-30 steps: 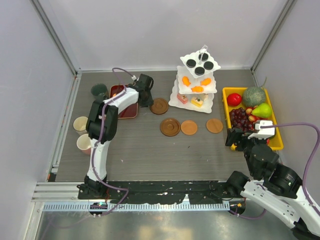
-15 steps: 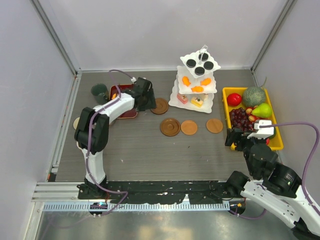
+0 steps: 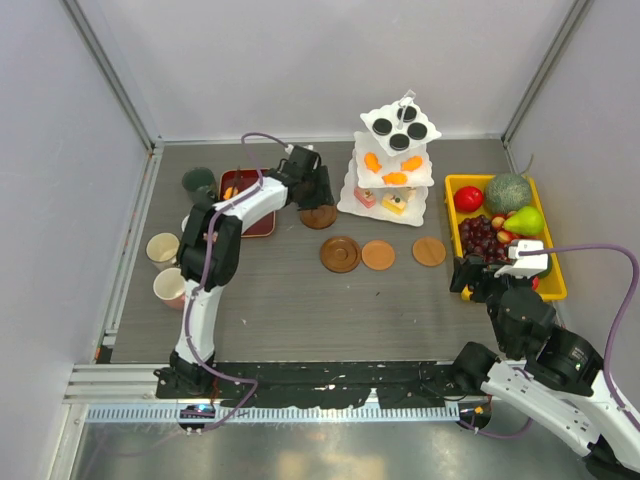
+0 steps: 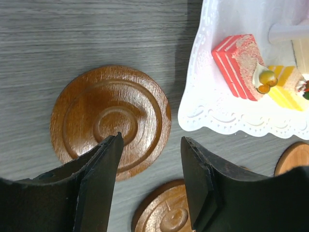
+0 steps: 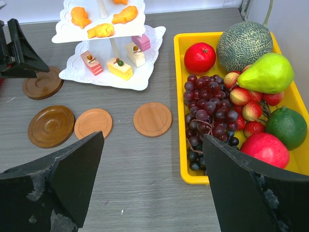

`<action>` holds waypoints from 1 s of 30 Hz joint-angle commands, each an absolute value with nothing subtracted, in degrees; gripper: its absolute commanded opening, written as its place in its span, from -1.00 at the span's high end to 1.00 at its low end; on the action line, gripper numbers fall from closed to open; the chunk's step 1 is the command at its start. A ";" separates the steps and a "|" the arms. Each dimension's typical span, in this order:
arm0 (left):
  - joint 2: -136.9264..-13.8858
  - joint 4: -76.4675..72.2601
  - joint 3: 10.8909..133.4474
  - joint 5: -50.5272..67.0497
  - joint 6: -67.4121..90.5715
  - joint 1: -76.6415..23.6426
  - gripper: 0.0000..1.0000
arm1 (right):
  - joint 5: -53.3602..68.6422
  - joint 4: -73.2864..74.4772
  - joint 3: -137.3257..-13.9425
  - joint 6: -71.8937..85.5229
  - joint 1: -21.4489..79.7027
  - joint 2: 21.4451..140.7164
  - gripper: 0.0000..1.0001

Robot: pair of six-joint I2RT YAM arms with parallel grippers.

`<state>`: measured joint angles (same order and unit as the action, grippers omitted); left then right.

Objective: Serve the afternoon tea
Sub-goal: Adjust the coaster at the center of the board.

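Overhead:
- White three-tier stand (image 3: 350,203), one, at the back centre of the table (image 3: 280,300). Its post is vertical and its tiers narrow upward.
- Black round sweets (image 3: 383,126), four, on the top tier.
- Coasters (image 3: 378,255), four: three in a row before the stand, and a lone coaster (image 3: 322,216) just left of it.
- Mugs (image 3: 162,248), three visible, far left.
- Left arm (image 3: 240,205) stretched back, left gripper (image 3: 318,190) over the lone coaster.

Left wrist: jaws partly apart, empty, above the lone coaster.

Right wrist: right gripper (image 5: 153,140) spread wide, empty, beside the yellow tray (image 5: 193,178).
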<state>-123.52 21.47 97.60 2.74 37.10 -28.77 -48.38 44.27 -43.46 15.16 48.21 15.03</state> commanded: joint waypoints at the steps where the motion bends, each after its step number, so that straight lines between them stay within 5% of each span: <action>1: -126.73 23.11 103.00 6.15 37.97 -27.95 -0.18 | -49.57 43.33 -43.77 16.00 48.16 15.38 -0.79; 30: -125.16 31.82 103.10 -1.06 35.95 -24.87 -0.22 | -49.48 43.33 -43.86 16.08 48.16 15.38 -0.80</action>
